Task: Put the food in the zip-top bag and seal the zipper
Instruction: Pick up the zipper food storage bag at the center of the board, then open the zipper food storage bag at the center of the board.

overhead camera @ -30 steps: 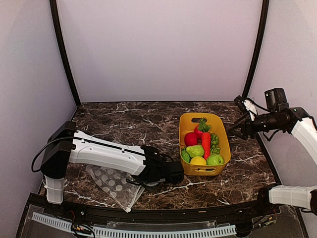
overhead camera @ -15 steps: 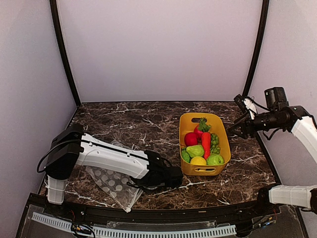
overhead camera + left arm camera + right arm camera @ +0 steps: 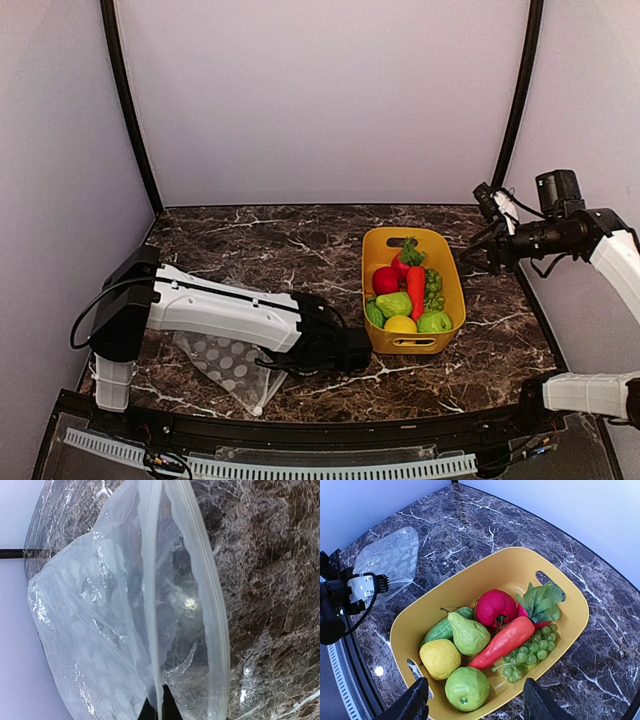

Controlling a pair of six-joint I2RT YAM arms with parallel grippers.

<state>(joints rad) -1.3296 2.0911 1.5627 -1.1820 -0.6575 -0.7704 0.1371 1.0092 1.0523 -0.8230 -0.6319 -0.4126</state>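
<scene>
My left hand is clenched on one lip of the zipper, holding the zip-top bag near-left. The bag's mouth faces right toward the food in the yellow bin. My right hand, spread and empty, hovers closer to the food.

Clear dotted zip-top bag lies open-mouthed; food fills yellow bin.

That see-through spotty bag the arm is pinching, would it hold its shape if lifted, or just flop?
Probably floppy: the zip-top bag looks thin and crinkled, held only by its zipper in the left gripper. Likely very light, so it may slide on the smooth marble table when nudged. Its mouth gapes open but might collapse if released.
</scene>
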